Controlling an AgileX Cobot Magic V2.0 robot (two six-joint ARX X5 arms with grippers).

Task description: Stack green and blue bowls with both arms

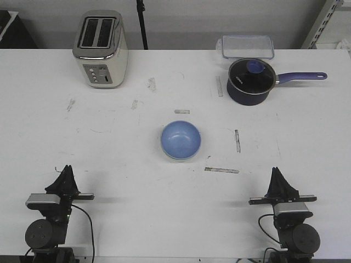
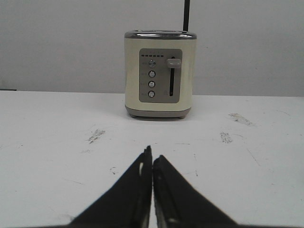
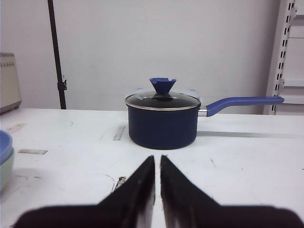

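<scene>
The periwinkle blue round bowl (image 1: 180,140) sits nested in the mint green bowl (image 3: 4,168), stacked mid-bench, at two o'clock from the narrow-closed empty left tool (image 1: 66,174) and ten o'clock from the narrow-closed empty right tool (image 1: 277,178), roughly equidistant.

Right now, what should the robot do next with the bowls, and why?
Probably nothing more than keep both arms parked. The blue bowl already sits inside the green bowl, whose pale rim peeks out underneath. The left gripper and right gripper are shut, well apart from the stack.

Green bowl nearly hidden mid-table

Only the green bowl's (image 1: 176,158) rim showed beneath the blue bowl (image 1: 180,138); toaster (image 3: 9,81) wholly in view.
</scene>
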